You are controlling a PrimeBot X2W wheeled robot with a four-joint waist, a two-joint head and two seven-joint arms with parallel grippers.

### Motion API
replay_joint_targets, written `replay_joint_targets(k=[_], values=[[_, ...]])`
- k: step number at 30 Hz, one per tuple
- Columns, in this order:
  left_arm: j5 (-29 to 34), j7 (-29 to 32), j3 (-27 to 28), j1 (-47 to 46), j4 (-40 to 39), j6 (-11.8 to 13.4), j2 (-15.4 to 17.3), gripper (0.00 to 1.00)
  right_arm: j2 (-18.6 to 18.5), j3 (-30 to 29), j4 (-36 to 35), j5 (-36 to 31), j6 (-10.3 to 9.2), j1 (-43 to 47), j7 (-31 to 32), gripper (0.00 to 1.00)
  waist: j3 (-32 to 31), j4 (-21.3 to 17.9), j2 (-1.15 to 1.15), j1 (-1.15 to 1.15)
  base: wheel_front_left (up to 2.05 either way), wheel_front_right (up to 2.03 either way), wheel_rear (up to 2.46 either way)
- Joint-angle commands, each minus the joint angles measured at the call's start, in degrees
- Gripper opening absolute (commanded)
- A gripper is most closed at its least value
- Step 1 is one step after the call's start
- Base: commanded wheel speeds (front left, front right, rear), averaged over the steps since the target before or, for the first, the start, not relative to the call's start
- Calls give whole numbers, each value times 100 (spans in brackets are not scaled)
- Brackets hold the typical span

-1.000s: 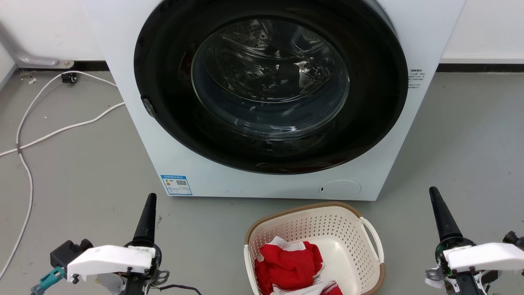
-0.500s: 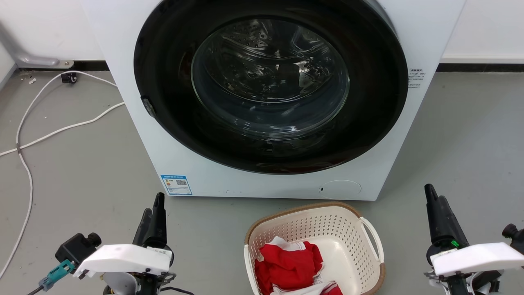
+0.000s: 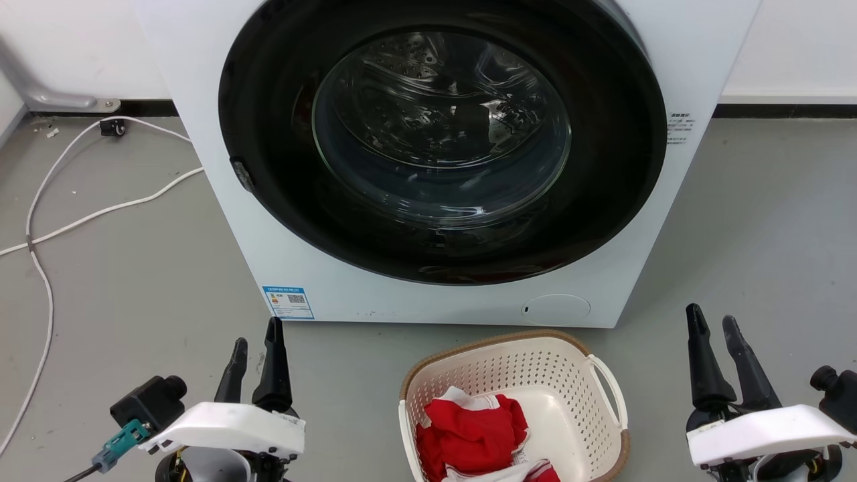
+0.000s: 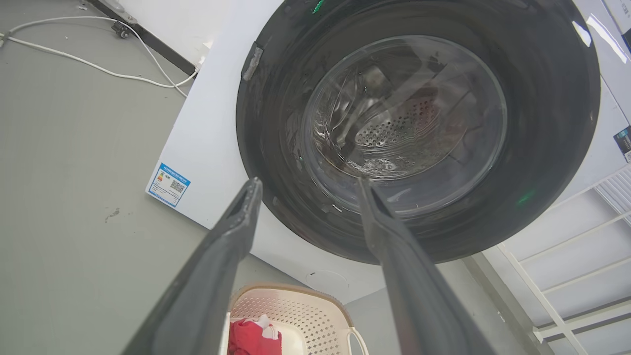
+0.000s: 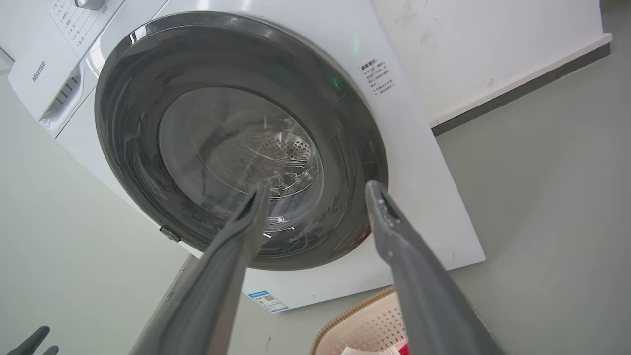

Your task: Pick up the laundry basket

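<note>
While the left fingers [image 3: 273, 361] and right fingers [image 3: 701, 361] stand parted and empty, the basket [image 3: 522, 375] sits on the floor [image 3: 134, 281] between them.
Both pairs point toward the washer [image 3: 442, 134], each spread with nothing held and well apart from the basket. The basket lies right of the left fingers and left of the right fingers, nearer the right pair, just before the washer's front. Its white loop handle [image 3: 614, 388] faces the right fingers. Red cloth [image 3: 469, 428] with white trim lies in it, on the side toward the left fingers.
</note>
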Motion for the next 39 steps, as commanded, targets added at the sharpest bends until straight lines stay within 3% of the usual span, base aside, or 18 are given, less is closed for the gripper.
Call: replay_joint_targets(k=[1, 39], values=[[149, -46, -21, -14, -95, 33, 16, 100, -22, 13, -112, -172, 2, 15, -51, 100, 1, 0, 0, 0, 0, 0, 0], [2459, -603, -457, 167, -196, 420, 20, 100, -30, 104, -670, -2530, 1, 347, -610, 100, 37, -13, 0, 0, 0, 0, 0]])
